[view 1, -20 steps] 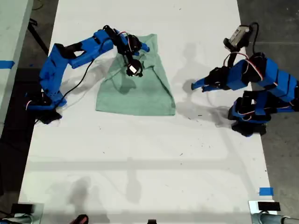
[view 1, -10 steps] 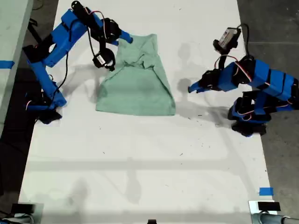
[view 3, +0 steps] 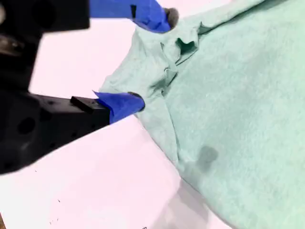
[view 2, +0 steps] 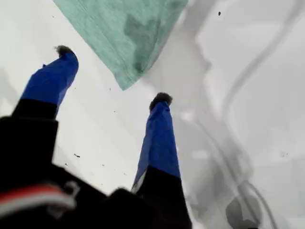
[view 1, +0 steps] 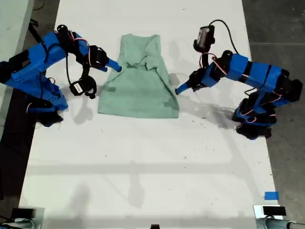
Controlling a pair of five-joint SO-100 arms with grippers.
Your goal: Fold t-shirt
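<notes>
The pale mint-green t-shirt (view 1: 140,90) lies on the white table, folded into a narrow shape with its sides turned in and wrinkles near its far end. My second gripper (view 1: 116,67) is at the shirt's edge on the exterior view's left. It is open (view 3: 151,59), and its fingertips (view 3: 136,102) straddle the bunched edge of the t-shirt (view 3: 238,95). My first gripper (view 1: 178,89) reaches in from the exterior view's right, close to the shirt's other edge. It is open (view 2: 113,74) and holds nothing, with a corner of the t-shirt (view 2: 124,28) just beyond its fingertips.
The white table (view 1: 143,157) runs toward the near edge. Arm bases stand at the exterior view's left (view 1: 45,107) and right (view 1: 252,124). A blue tape mark (view 1: 271,195) sits near the front on the exterior view's right. Dark floor (view 1: 281,28) borders the table.
My second gripper has drawn back from above the shirt's far end to its edge on the exterior view's left. My first arm has stretched out toward the shirt's other edge.
</notes>
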